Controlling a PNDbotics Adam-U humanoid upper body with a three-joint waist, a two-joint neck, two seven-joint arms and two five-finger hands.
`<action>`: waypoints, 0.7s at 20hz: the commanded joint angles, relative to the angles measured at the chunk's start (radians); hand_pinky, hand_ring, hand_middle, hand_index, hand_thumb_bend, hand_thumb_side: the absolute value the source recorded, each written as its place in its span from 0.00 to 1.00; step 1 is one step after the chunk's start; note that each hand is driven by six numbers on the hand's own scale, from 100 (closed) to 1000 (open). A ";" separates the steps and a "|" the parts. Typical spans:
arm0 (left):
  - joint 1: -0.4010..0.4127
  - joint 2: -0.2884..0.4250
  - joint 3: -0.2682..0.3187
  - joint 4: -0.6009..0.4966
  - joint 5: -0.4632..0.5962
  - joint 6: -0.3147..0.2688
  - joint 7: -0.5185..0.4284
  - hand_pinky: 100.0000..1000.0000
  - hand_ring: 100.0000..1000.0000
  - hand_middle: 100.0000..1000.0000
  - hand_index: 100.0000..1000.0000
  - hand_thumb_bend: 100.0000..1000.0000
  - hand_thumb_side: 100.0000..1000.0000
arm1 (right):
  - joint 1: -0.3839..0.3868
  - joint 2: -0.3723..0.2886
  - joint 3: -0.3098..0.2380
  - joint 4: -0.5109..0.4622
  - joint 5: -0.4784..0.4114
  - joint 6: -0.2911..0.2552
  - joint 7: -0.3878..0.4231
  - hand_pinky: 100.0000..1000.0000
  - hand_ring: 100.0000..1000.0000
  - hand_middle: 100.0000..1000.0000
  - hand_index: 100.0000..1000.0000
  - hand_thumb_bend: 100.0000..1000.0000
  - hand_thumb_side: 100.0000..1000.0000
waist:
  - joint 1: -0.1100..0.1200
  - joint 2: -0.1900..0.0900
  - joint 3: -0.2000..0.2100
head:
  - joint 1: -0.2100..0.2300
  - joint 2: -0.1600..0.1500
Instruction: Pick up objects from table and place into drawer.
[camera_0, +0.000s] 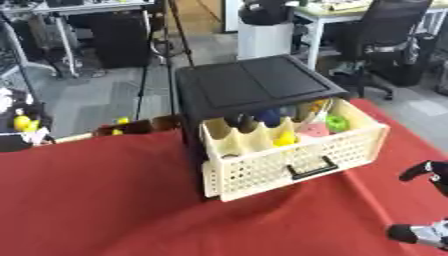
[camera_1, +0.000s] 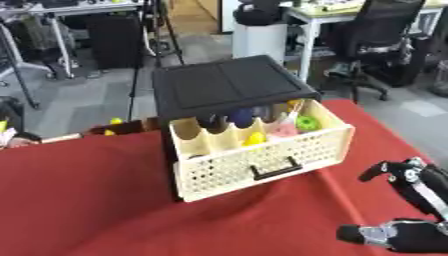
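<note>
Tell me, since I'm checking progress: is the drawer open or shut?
Open: the cream drawer is pulled out of the black cabinet, with colourful objects visible inside.

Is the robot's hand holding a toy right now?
Yes. The right hand hangs over the red tablecloth with nothing between its thumb and fingers, but the left hand holds a yellow toy.

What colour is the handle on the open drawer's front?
Black: the handle on the cream perforated drawer shows best in the left eye view.
</note>
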 joint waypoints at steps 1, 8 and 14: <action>-0.028 0.045 -0.019 -0.080 0.076 -0.001 -0.048 0.08 0.17 0.27 0.45 0.00 0.00 | -0.006 -0.011 -0.012 -0.005 0.003 0.002 -0.004 0.00 0.00 0.00 0.63 1.00 0.73 | -0.006 -0.017 0.002 | -0.001 0.004; -0.081 -0.005 -0.069 -0.174 0.193 0.014 -0.146 0.08 0.17 0.26 0.45 0.00 0.00 | 0.000 -0.004 -0.009 -0.003 0.001 0.002 -0.001 0.00 0.00 0.00 0.64 1.00 0.73 | -0.015 -0.030 0.000 | 0.005 0.005; -0.140 -0.071 -0.111 -0.211 0.244 0.016 -0.209 0.08 0.17 0.26 0.45 0.00 0.00 | 0.003 0.001 -0.004 -0.001 -0.001 0.000 0.004 0.00 0.00 0.00 0.64 1.00 0.73 | -0.020 -0.039 -0.007 | 0.014 0.007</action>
